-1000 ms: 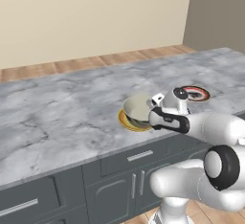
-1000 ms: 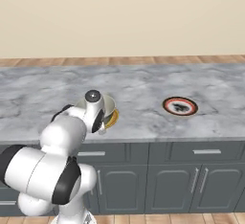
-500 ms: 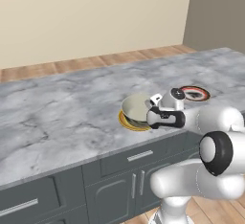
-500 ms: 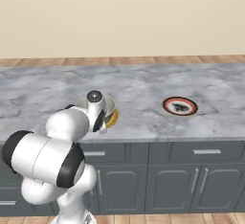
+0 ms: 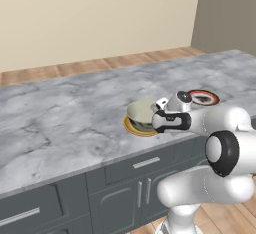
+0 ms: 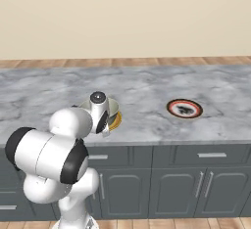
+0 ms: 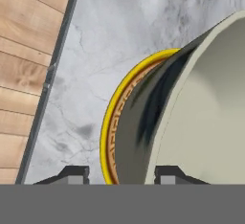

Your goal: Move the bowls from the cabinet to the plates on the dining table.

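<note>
The cream-beige bowl (image 5: pixel 140 113) (image 6: pixel 112 106) (image 7: pixel 206 108) sits on the yellow-rimmed plate (image 5: pixel 134 129) (image 6: pixel 116 121) (image 7: pixel 107 132) near the front edge of the marble dining table (image 5: pixel 60 118) (image 6: pixel 147 83) (image 7: pixel 86 74). My gripper (image 5: pixel 160 109) (image 6: pixel 104 123) (image 7: pixel 122 174) is at the bowl's near rim. It is open, one fingertip outside the wall and one inside, with a gap on the outer side. The dark red-rimmed plate (image 5: pixel 204 97) (image 6: pixel 184 108) lies bare further right. The cabinet is out of view.
Dark grey drawers and doors (image 5: pixel 135 178) (image 6: pixel 186 174) run under the table's front edge. Wooden floor (image 5: pixel 125 60) (image 6: pixel 127 62) lies beyond the far side of the table, below a beige wall.
The jaws have gone from shut on the bowl's rim to open. The bowl stays on the yellow plate, and the arm's elbow has swung a little.
</note>
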Motion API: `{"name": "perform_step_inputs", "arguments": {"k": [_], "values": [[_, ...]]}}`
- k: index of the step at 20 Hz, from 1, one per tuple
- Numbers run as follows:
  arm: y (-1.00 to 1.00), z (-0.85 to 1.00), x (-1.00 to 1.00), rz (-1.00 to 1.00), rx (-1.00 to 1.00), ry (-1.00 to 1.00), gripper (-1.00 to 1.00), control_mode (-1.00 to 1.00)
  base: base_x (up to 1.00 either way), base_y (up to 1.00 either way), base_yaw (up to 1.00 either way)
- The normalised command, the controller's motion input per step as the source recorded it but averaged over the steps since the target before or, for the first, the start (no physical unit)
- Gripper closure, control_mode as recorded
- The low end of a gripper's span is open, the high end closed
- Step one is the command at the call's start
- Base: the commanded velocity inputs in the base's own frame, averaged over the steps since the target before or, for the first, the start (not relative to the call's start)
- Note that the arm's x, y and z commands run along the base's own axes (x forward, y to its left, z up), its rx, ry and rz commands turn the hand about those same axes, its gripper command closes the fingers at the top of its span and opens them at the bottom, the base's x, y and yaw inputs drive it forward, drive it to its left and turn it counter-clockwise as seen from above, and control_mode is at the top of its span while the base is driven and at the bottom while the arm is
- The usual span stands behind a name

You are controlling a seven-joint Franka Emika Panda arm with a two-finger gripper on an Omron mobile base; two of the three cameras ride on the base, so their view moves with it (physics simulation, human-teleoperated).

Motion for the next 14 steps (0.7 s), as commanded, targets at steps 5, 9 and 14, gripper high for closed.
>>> {"name": "perform_step_inputs", "arguments": {"k": [5,9,14], "values": [[0.0,0.0,0.0,0.0,0.0,0.0,-1.0,-1.0,0.0,0.0,0.0],[0.0,0.04,0.0,0.0,0.0,-0.02,-1.0,-1.0,0.0,0.0,0.0],[-0.01,0.19,-0.01,0.0,0.0,-0.01,-1.0,-1.0,0.0,0.0,0.0]]}}
